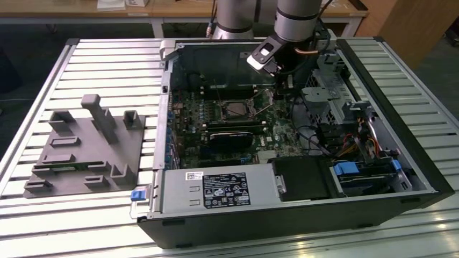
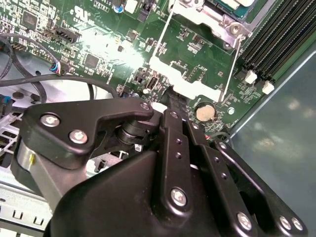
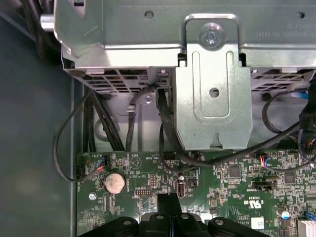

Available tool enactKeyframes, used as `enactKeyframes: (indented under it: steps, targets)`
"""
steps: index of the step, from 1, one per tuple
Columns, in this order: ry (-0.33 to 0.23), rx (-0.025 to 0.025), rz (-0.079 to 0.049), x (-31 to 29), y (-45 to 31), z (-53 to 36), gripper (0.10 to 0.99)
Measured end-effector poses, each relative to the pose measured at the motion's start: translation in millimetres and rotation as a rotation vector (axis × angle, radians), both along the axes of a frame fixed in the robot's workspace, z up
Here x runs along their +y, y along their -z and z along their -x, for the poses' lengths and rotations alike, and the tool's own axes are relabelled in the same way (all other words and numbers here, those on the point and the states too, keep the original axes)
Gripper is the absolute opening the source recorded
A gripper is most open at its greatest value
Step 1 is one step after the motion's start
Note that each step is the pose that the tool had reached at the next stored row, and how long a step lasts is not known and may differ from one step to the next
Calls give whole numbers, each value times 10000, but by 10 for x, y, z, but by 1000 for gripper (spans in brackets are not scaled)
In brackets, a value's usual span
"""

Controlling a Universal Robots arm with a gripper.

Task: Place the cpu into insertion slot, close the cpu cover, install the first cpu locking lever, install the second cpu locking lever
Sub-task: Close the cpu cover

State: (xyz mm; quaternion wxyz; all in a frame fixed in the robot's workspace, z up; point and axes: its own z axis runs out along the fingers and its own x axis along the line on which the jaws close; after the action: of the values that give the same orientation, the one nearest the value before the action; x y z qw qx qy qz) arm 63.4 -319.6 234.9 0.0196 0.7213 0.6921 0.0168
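Note:
The insertion slot (image 1: 235, 109) sits mid-board in the open computer case, a square socket with a silvery rim. In the second wrist view the pale cpu (image 2: 236, 2) lies in the insertion slot (image 2: 224, 19) at the picture's edge. The cpu cover (image 2: 185, 86) stands raised off the socket, and green board shows through its window. My gripper (image 1: 278, 85) hangs just to the exterior view's right of the socket. Its black fingertips (image 2: 173, 101) are together right at the cover's bright free edge. In the first wrist view the gripper (image 3: 170, 202) looks shut with nothing seen between the tips.
Black memory sticks (image 2: 281, 34) run beside the socket. A metal drive cage (image 3: 212, 74) and black cables (image 3: 165, 128) lie beyond the gripper, with a coin battery (image 3: 114, 182) close by. A black card (image 1: 229, 137) sits below the socket. A grey fixture (image 1: 86, 145) stands outside the case.

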Motion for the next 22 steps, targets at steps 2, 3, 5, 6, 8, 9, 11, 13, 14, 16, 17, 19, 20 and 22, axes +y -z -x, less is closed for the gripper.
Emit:
enactKeyframes:
  steps: [2, 3, 5, 6, 8, 9, 11, 13, 14, 16, 17, 19, 20, 22]
  targets:
    - [0, 0, 0, 0, 0, 23, 106]
    - [0, 0, 0, 0, 0, 34, 106]
    - [-1, 0, 0, 0, 0, 60, 106]
    - [0, 0, 0, 0, 0, 72, 106]
    - [1, 0, 0, 0, 0, 97, 106]
    - [0, 0, 0, 0, 0, 108, 106]
    - [0, 0, 0, 0, 0, 132, 106]
    - [-1, 0, 0, 0, 0, 156, 106]
    - [0, 0, 0, 0, 0, 169, 106]
    - [0, 0, 0, 0, 0, 196, 106]
    - [-1, 0, 0, 0, 0, 210, 106]
    - [-1, 0, 0, 0, 0, 237, 106]
    - [-1, 0, -1, 0, 0, 250, 106]
    - [0, 0, 0, 0, 0, 278, 106]
